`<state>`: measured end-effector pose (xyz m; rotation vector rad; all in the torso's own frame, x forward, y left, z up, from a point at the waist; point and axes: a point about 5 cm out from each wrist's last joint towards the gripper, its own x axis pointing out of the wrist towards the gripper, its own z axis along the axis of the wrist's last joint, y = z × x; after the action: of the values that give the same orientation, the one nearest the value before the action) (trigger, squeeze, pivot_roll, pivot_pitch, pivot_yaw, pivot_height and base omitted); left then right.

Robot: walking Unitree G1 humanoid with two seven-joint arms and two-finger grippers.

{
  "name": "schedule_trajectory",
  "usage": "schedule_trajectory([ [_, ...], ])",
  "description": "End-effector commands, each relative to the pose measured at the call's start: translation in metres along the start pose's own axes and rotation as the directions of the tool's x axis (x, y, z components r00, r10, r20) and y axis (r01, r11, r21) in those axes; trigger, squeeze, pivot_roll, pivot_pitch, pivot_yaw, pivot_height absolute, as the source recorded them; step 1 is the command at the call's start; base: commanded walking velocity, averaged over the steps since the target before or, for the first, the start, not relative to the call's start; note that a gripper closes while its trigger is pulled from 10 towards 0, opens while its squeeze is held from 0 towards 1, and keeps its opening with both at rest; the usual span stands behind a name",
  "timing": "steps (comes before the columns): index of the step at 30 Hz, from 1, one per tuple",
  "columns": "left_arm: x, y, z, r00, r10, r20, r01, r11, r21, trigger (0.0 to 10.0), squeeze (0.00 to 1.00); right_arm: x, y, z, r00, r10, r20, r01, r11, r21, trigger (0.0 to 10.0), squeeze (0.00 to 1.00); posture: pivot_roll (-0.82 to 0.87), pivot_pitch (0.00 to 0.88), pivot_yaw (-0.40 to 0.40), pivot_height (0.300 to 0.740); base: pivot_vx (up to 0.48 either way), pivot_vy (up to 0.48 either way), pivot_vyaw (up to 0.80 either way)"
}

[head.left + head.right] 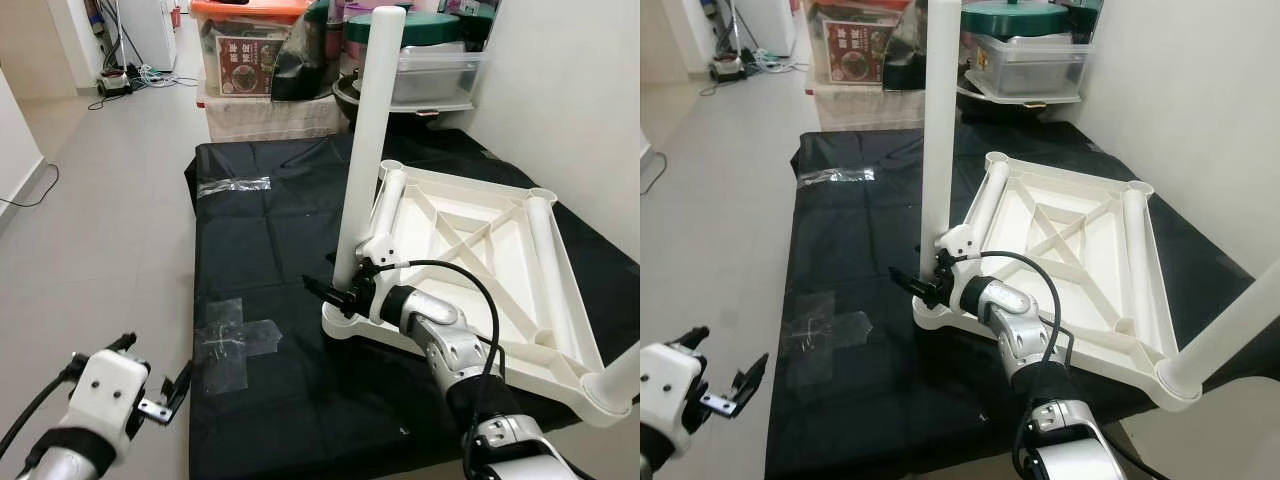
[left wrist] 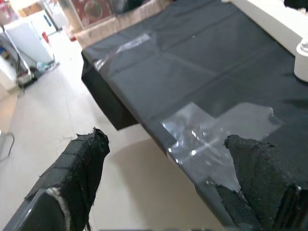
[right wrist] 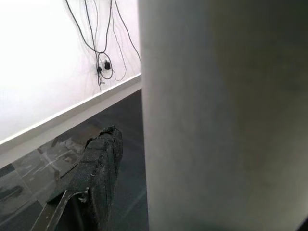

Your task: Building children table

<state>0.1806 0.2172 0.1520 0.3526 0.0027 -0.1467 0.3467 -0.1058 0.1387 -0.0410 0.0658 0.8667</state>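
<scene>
A white children's table top (image 1: 463,186) lies upside down on a black mat (image 1: 270,230). One white leg (image 1: 372,130) stands upright in its near left corner socket. My right gripper (image 1: 338,290) is open around the base of that leg; in the right wrist view the leg (image 3: 216,115) stands close beside one black finger (image 3: 96,168). A second leg (image 1: 1230,330) stands in the near right corner. Two more legs (image 1: 545,250) lie along the top's side edges. My left gripper (image 1: 155,362) hangs open over the floor by the mat's near left edge, holding nothing.
Clear tape patches (image 1: 235,335) stick to the mat. Storage boxes with an orange lid (image 1: 245,45) and covered containers (image 1: 430,60) are stacked behind the mat. A white wall (image 1: 1200,100) runs along the right. Cables (image 1: 130,80) lie on the tiled floor at the far left.
</scene>
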Motion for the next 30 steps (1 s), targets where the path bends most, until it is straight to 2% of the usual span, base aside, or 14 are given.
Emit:
schedule_trajectory([
  [1,0.008,0.010,-0.004,1.000,0.028,-0.001,-0.028,0.998,0.060,10.0,0.00,0.001,0.004,-0.003,1.000,-0.007,-0.004,0.007,1.000,-0.022,10.0,0.00,0.10,0.000,-0.063,0.740,0.000,0.000,0.00],
  [2,0.008,0.010,-0.004,1.000,0.028,-0.001,-0.028,0.998,0.060,10.0,0.00,0.001,0.004,-0.003,1.000,-0.007,-0.004,0.007,1.000,-0.022,10.0,0.00,0.10,0.000,-0.063,0.740,0.000,0.000,0.00],
  [4,0.026,0.018,0.000,0.994,0.094,0.047,-0.096,0.994,0.043,10.0,0.00,0.001,0.007,-0.001,0.998,-0.062,0.014,0.062,0.998,0.001,10.0,0.00,0.08,0.000,-0.055,0.740,0.000,0.000,0.00],
  [10,0.034,0.016,0.003,0.992,0.110,0.070,-0.111,0.994,0.023,10.0,0.00,-0.001,0.013,0.000,0.997,-0.064,0.032,0.064,0.998,0.019,10.0,0.00,0.06,0.000,-0.049,0.740,0.000,0.000,0.00],
  [13,0.039,0.008,0.006,0.991,0.104,0.086,-0.104,0.995,-0.004,10.0,0.00,-0.004,0.018,-0.004,0.997,-0.064,0.034,0.063,0.998,0.029,10.0,0.00,0.05,0.000,-0.042,0.740,0.000,0.000,0.00],
  [14,0.038,-0.001,0.005,0.990,0.121,0.078,-0.116,0.991,-0.060,10.0,0.00,-0.007,0.020,-0.007,0.997,-0.073,0.033,0.072,0.997,0.035,10.0,0.00,0.05,0.000,-0.030,0.740,0.000,0.000,0.00],
  [16,0.036,-0.004,0.003,0.989,0.131,0.068,-0.126,0.989,-0.079,10.0,0.00,-0.008,0.020,-0.007,0.996,-0.079,0.035,0.078,0.996,0.039,10.0,0.00,0.05,0.000,-0.033,0.740,0.000,0.000,0.00],
  [19,0.031,-0.009,-0.005,0.988,0.146,0.046,-0.143,0.987,-0.071,10.0,0.00,-0.007,0.019,-0.005,0.994,-0.096,0.045,0.094,0.994,0.051,10.0,0.00,0.04,0.000,-0.045,0.740,0.000,0.000,0.00],
  [23,0.033,-0.013,-0.008,0.985,0.165,0.045,-0.160,0.983,-0.087,10.0,0.00,-0.005,0.019,-0.002,0.993,-0.105,0.054,0.101,0.993,0.058,10.0,0.00,0.04,0.000,-0.056,0.740,0.000,0.000,0.00],
  [27,0.051,-0.024,-0.007,0.984,0.159,0.083,-0.152,0.985,-0.086,10.0,0.00,0.001,0.022,0.003,0.992,-0.106,0.065,0.102,0.993,0.052,10.0,0.00,0.04,0.000,-0.078,0.740,0.000,0.000,0.00],
  [30,0.056,-0.030,-0.005,0.988,0.120,0.102,-0.113,0.991,-0.069,10.0,0.00,0.002,0.024,0.006,0.992,-0.099,0.073,0.096,0.994,0.042,10.0,0.00,0.04,0.000,-0.077,0.740,0.000,0.000,0.00],
])
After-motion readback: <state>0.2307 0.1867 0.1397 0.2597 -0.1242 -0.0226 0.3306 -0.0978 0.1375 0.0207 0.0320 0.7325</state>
